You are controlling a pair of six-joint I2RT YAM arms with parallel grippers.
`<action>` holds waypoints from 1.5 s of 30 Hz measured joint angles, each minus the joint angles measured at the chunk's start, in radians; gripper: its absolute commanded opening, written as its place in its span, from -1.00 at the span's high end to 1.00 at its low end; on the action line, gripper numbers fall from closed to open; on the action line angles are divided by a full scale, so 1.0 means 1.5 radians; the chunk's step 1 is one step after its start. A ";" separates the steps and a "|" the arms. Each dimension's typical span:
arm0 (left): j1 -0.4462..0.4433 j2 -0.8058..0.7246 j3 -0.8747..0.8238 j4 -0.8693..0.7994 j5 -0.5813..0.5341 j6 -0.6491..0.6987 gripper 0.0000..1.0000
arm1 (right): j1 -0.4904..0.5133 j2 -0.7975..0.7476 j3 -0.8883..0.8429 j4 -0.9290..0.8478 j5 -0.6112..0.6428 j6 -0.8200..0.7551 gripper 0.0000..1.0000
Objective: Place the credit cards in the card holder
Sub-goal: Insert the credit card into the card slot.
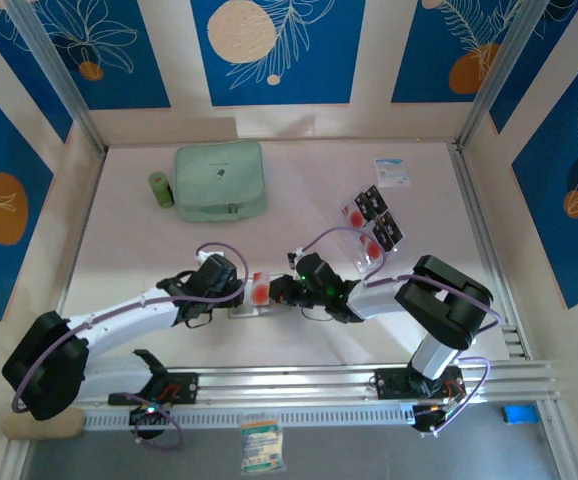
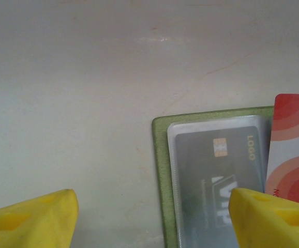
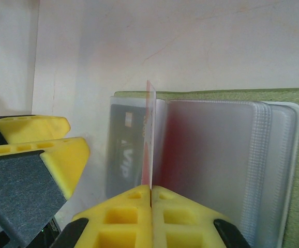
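While one black card [image 2: 219,175] already sits inside one of the clear sleeves [image 3: 217,155] of the card holder [image 2: 160,175], the job is only just begun; a pale card [image 3: 149,139] with red blobs stands on its edge at the sleeves, clenched between the closed fingers of the right gripper [image 3: 150,192], and seems not yet slid in; a cluster of loose cards [image 1: 371,222] waits on the table [image 1: 149,250], well apart to the right. The left gripper [image 2: 153,199] hovers spread wide over the holder's corner, grasping nothing. The card holder lies open and flat between the two arms, towards the near side of the table; its cover looks like matte olive cloth with rounded corners; the sleeves are frosted, glossy plastic with ribbed seams; the cards are thin, stiff, smooth rectangles.
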 measured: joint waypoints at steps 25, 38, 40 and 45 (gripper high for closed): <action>0.000 0.046 -0.018 0.020 0.010 -0.001 -0.31 | -0.012 0.000 -0.024 0.027 0.002 0.001 1.00; 0.000 0.046 -0.022 0.030 0.010 -0.001 -0.28 | -0.012 0.029 -0.024 0.045 -0.014 0.010 1.00; 0.000 0.046 -0.023 0.030 0.010 -0.001 -0.28 | -0.011 0.030 -0.024 0.046 -0.015 0.013 1.00; 0.000 0.046 -0.024 0.032 0.010 -0.001 -0.28 | -0.007 0.030 -0.024 0.050 -0.016 0.015 1.00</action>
